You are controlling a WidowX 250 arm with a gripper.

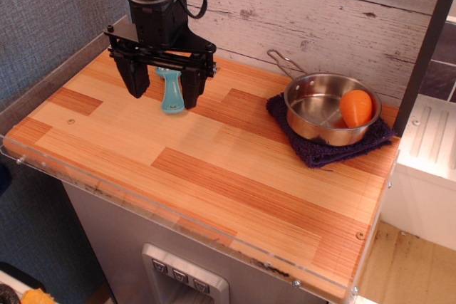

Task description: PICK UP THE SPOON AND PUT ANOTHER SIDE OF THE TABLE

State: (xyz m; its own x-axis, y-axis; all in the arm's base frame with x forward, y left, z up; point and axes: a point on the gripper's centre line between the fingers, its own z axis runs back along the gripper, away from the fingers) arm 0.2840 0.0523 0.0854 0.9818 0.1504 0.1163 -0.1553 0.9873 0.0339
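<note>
So the gripper (162, 89) has its jaws spread wide, two dark fingers (132, 76) hanging apart over the table (214, 176) and not clamped on anything. The spoon (170, 90) sits in the gap between them, nearer the right-hand finger as seen here; can't tell if it touches. Its teal handle runs lengthwise toward the camera, upper end hidden behind the gripper. No readable writing anywhere. Well off to the right of the jaws, a pan (328, 108) with an orange thing (356, 107) inside sits on a purple cloth (335, 149).

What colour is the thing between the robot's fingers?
Teal-blue spoon, clearest in the overhead table view.
</note>
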